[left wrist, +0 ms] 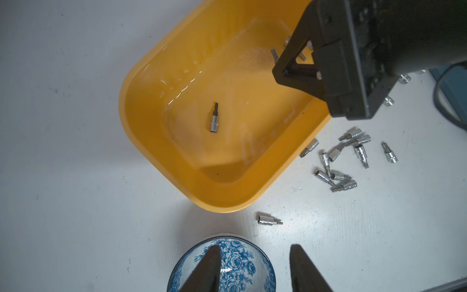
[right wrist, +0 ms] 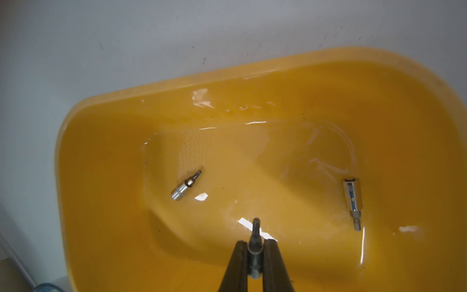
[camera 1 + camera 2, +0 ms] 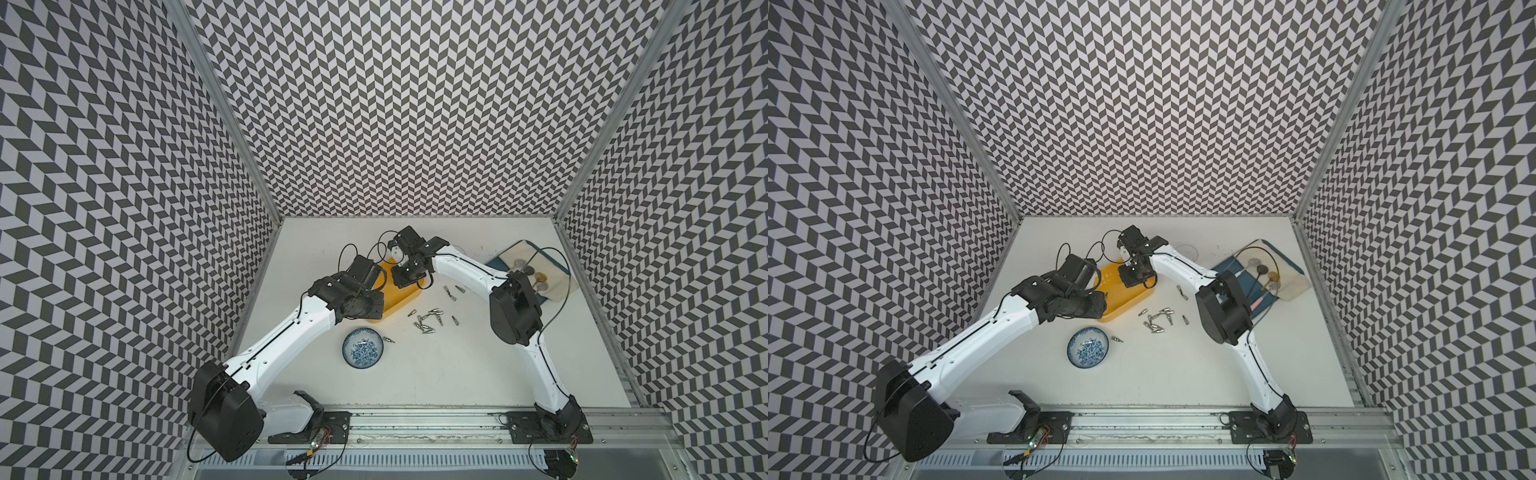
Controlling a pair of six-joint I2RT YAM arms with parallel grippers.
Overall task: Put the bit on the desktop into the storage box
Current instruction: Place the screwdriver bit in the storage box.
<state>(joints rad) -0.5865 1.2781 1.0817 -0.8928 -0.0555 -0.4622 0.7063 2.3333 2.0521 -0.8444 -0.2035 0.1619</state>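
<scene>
Currently, right pincer [image 2: 255, 242] clamped on bit [image 2: 255, 227], left pincer [image 1: 254, 246] parted, empty.

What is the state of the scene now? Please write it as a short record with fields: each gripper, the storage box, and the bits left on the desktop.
left gripper: open, empty
right gripper: shut on a socket bit, above the storage box
box contents: short bit and long bit lying on its floor
desktop: cluster of loose bits beside the box; single bit near the blue-and-white bowl
</scene>
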